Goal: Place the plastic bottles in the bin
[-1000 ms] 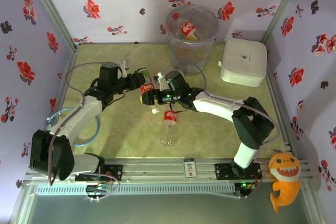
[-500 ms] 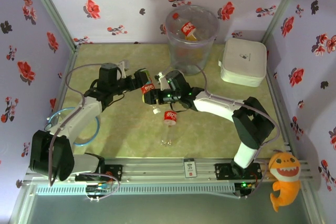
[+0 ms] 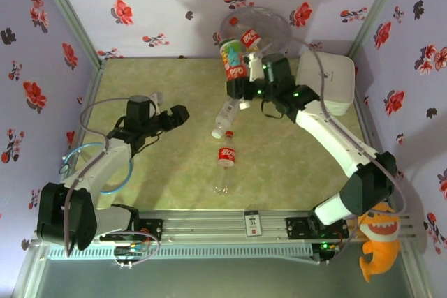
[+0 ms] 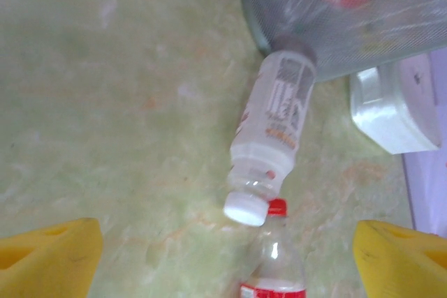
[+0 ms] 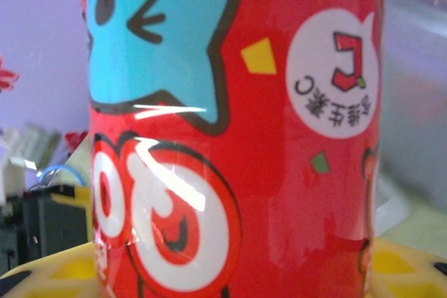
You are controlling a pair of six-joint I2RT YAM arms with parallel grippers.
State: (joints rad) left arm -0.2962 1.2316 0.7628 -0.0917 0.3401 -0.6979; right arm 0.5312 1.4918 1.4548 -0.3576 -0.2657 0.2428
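My right gripper (image 3: 236,79) is shut on a bottle with a red and blue-green label (image 3: 232,59), held in the air at the near left rim of the bin (image 3: 278,20). In the right wrist view that bottle (image 5: 230,137) stands between the yellow fingers (image 5: 59,270). Inside the bin lies a red-labelled bottle (image 3: 250,38). On the table lie a white-capped bottle (image 3: 224,118) (image 4: 274,137) and a clear red-capped bottle (image 3: 225,158) (image 4: 274,259). My left gripper (image 3: 179,114) (image 4: 227,263) is open and empty, left of both. The bin's wall (image 4: 349,26) shows beyond them.
A white lidded box (image 3: 328,82) (image 4: 390,113) stands right of the bin. Flowered walls close the table on three sides. A blue cable loop (image 3: 94,172) hangs by the left arm. An orange plush toy (image 3: 377,236) sits off the front right corner.
The left gripper opened, let go of the red-labelled bottle and drew back to the left. The right gripper closed on that bottle and carried it up and back to the bin's rim.
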